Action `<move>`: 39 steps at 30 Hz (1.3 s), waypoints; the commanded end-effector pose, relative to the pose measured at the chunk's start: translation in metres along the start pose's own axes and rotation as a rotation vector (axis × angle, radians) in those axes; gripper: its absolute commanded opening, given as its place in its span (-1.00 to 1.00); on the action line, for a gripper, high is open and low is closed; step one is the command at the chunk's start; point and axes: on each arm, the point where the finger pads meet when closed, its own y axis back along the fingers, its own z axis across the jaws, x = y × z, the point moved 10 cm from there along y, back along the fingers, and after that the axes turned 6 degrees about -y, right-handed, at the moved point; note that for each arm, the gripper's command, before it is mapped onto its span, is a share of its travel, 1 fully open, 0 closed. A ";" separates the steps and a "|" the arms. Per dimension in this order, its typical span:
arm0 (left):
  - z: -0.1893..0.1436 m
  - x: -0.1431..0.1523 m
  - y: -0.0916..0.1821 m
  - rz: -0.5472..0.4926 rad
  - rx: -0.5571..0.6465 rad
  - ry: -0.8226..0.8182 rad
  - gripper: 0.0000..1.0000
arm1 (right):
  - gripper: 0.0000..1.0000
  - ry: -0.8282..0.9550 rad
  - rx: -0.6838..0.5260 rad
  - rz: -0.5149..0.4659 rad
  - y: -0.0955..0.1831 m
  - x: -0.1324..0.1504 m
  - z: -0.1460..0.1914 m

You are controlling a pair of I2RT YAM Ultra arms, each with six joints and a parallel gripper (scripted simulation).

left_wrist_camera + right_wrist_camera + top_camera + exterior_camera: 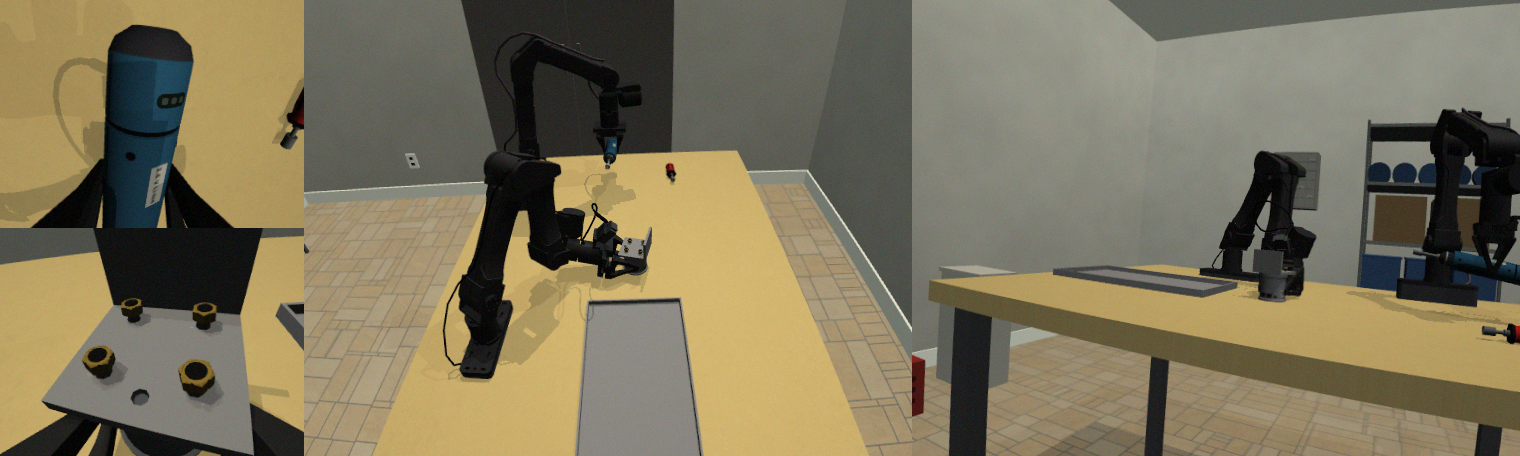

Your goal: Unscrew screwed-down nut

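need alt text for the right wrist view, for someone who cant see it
Four brass-coloured hex nuts sit on studs on a grey bracket plate, with a small empty hole near its front edge. Behind them rises the bracket's dark upright wall.

arms (546, 200) (1274, 200): black | joints: rounded | cables: thin, dark (loosely looped)
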 end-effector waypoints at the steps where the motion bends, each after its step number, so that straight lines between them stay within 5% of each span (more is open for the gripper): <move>1: -0.001 0.003 -0.004 -0.006 0.020 -0.001 -0.17 | 0.17 0.002 -0.002 0.011 -0.003 0.001 0.002; 10: -0.009 0.000 0.003 -0.028 0.076 -0.001 -0.17 | 0.17 0.002 -0.002 0.011 -0.003 0.001 0.002; 13: -0.002 0.003 -0.024 0.001 0.002 -0.001 -0.17 | 0.17 0.002 -0.002 0.011 -0.003 0.001 0.002; 21: -0.001 0.003 -0.040 0.000 0.004 -0.001 -0.17 | 0.17 0.002 -0.002 0.011 -0.003 0.001 0.002; 27: -0.010 -0.001 -0.023 -0.028 0.076 -0.001 -0.17 | 0.17 0.002 -0.002 0.011 -0.003 0.001 0.002; 29: -0.001 0.003 -0.046 0.000 0.004 -0.001 -0.17 | 0.17 0.002 -0.002 0.011 -0.003 0.001 0.002; 39: -0.001 0.003 -0.065 -0.002 0.009 -0.001 -0.17 | 0.17 0.002 -0.002 0.011 -0.003 0.001 0.002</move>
